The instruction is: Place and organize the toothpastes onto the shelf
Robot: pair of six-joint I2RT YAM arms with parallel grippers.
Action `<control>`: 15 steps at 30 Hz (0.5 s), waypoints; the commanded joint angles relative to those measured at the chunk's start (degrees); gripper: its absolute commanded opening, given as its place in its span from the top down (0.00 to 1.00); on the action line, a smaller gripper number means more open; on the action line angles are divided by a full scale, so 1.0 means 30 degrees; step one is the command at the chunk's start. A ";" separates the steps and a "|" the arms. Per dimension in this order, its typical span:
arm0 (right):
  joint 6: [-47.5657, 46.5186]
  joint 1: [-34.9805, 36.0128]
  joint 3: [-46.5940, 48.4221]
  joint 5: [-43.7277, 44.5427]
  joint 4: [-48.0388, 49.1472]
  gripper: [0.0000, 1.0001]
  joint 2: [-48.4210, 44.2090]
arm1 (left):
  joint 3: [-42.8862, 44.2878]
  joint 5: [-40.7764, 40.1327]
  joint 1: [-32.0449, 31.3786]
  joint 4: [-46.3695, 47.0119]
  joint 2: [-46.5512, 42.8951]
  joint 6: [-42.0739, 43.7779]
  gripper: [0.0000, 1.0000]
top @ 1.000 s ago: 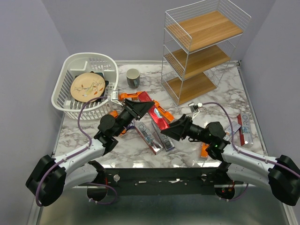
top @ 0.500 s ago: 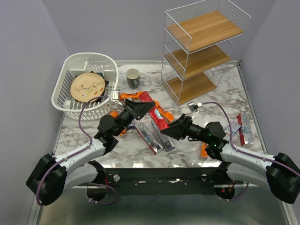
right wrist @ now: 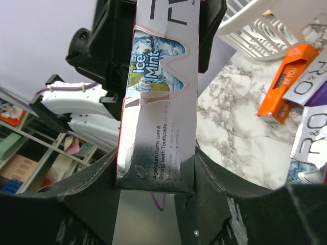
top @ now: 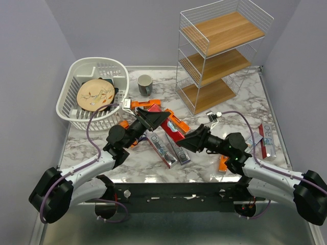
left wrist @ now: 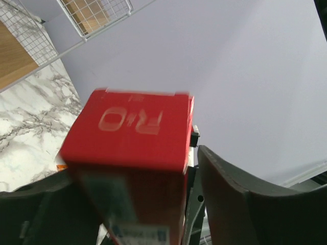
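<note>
The red toothpaste box (right wrist: 156,102) is a light, stiff carton with glossy faces that are probably slick. It would likely dent under a hard squeeze, so the long flat sides near one end look like the best hold. It hangs above the marble table (top: 245,104), spanning both pincers. The right gripper (right wrist: 156,190) clasps one end, a finger against each side (snug, by the look). The left gripper (left wrist: 140,204) at the other end stands wider than the box, with a gap beside one finger. Both arms reach inward. The shelf (top: 225,31) stands well beyond the right gripper.

Marble table (top: 240,102) under toothpastes (top: 266,139), shelf (top: 225,33), basket (top: 87,121), mug (top: 145,84)
</note>
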 commanded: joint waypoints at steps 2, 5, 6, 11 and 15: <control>-0.2763 -0.0095 0.0721 0.0396 -0.4060 0.53 -0.2209 | 0.0432 -0.0464 -0.0021 -0.3051 -0.1433 0.2751 0.10; -0.4397 -0.0095 0.1363 0.1478 -0.8064 0.56 -0.3761 | 0.0872 -0.1722 0.0008 -0.6359 -0.2546 0.4190 0.01; -0.4812 -0.0095 0.1483 0.2264 -0.9102 0.56 -0.4229 | 0.1222 -0.2161 -0.0020 -0.8109 -0.3245 0.5297 0.01; -0.6774 -0.0124 0.2069 0.4963 -1.4869 0.61 -0.7039 | 0.2541 -0.6376 0.0067 -1.3508 -0.5270 0.8585 0.01; -0.7716 -0.0124 0.2800 0.7943 -1.8509 0.63 -0.8477 | 0.4120 -0.8988 0.0184 -1.7608 -0.6763 1.1131 0.01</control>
